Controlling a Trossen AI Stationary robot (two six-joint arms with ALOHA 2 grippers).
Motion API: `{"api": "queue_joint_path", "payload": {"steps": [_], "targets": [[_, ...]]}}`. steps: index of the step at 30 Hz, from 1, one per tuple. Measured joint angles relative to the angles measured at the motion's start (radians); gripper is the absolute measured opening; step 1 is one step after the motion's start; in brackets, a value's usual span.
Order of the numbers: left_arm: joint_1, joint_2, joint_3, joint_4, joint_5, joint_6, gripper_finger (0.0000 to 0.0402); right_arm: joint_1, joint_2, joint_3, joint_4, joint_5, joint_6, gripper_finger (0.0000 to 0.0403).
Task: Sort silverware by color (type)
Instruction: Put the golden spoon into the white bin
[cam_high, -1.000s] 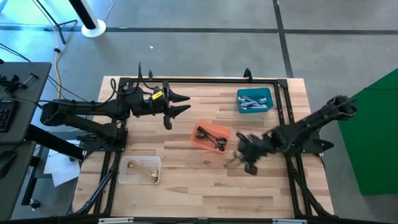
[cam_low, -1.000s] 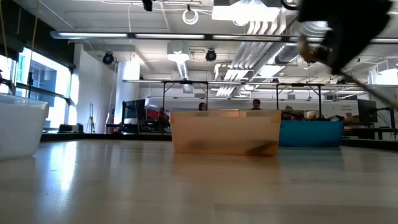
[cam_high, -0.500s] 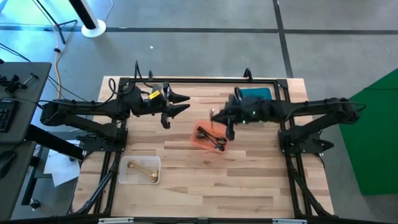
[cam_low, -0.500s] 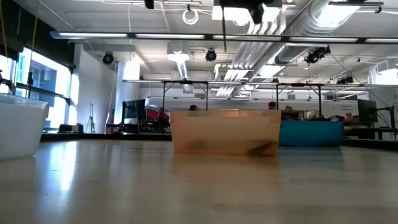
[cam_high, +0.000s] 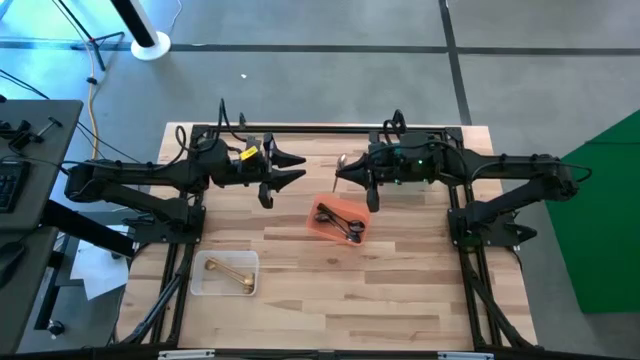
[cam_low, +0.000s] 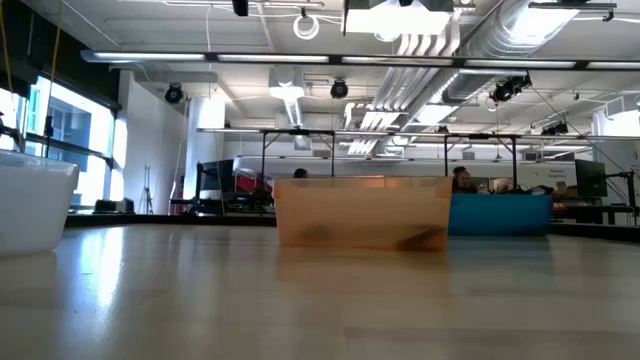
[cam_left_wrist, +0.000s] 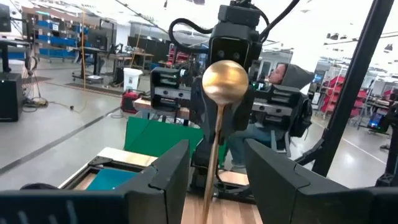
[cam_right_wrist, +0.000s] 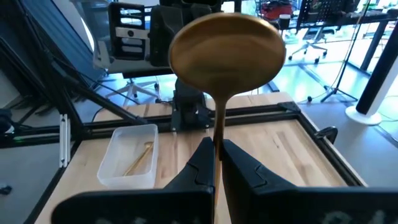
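Wooden tabletop (cam_high: 300, 290) with a black frame, set in a large open workshop hall. Both dark arms reach inward from their sides and meet near the far middle of the table, held above the surface and facing each other.

Right gripper (cam_high: 343, 166): arm extended across the far part of the table, fingers (cam_right_wrist: 200, 167) pressed together on the thin handle of a gold spoon (cam_right_wrist: 227, 46). The round, polished bowl of the spoon stands up above the fingertips; in the left wrist view the same spoon (cam_left_wrist: 224, 81) stands upright with its bowl on top.

Left gripper (cam_high: 297, 167): arm stretched level, its 2 fingers (cam_left_wrist: 163, 171) apart with nothing between them, just short of the spoon.

3 bins lie on the table. The orange bin (cam_high: 321, 229), near the middle and just nearer than the 2 grippers, holds black silverware (cam_high: 342, 222). The clear bin (cam_high: 200, 285), at the near left, holds gold silverware (cam_high: 229, 270). The blue bin (cam_low: 500, 214) stands at the far right, largely covered by the right arm in the high view.
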Motion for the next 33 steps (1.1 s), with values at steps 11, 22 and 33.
{"api": "queue_joint_path", "payload": {"steps": [11,22,33], "targets": [[0.000,0.000,0.000,-0.018,0.000,0.001,0.0145,0.000,0.000,0.000,0.004,0.000,0.039,0.0000],[-0.017,0.080,0.045,-0.060,0.003,0.016,0.0145,0.000,0.039,0.002,0.086,-0.042,0.039,0.0000],[-0.023,0.223,0.114,-0.093,0.059,0.009,0.0145,-0.005,0.080,0.001,0.176,-0.059,0.046,0.0000]]}}
